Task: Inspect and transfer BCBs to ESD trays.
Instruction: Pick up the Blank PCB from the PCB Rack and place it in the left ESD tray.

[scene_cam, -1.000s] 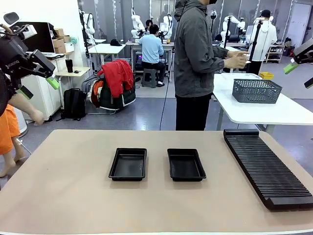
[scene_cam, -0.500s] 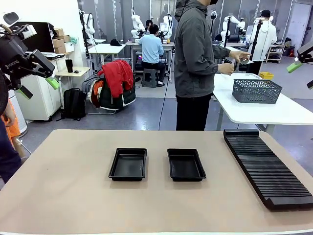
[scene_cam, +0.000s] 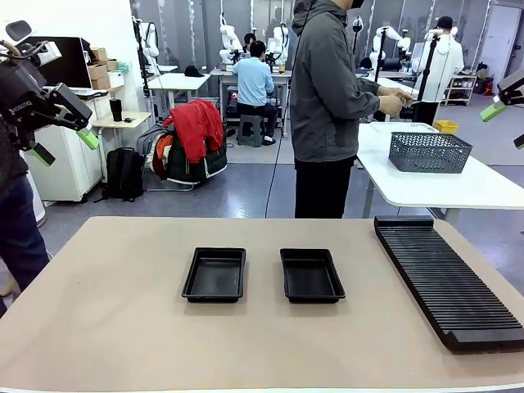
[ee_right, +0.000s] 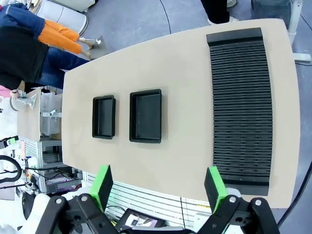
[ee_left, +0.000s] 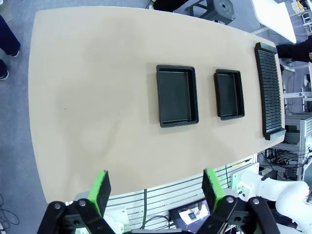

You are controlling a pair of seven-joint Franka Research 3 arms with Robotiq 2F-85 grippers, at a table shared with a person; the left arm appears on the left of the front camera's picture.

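Note:
Two empty black ESD trays lie side by side mid-table, the left tray (scene_cam: 214,274) (ee_left: 177,95) (ee_right: 104,117) and the right tray (scene_cam: 311,275) (ee_left: 229,93) (ee_right: 146,115). The BCBs are out of view. My left gripper (scene_cam: 64,146) (ee_left: 157,190) hangs open high above the table's left edge, holding nothing. High at the right edge, my right gripper (scene_cam: 506,125) (ee_right: 158,187) is also open and empty. The person (scene_cam: 327,106) at the far side is turned toward a white table behind, hands (scene_cam: 397,100) together.
A long black ribbed rack (scene_cam: 450,278) (ee_left: 269,90) (ee_right: 241,105) lies along the table's right side. A grey wire basket (scene_cam: 429,151) stands on the white table (scene_cam: 458,188) behind. Another person (scene_cam: 16,213) stands by the table's left edge.
The person at the left edge has stepped in closer. The far person's hands have shifted and come together. The right gripper has drifted slightly right; trays unmoved.

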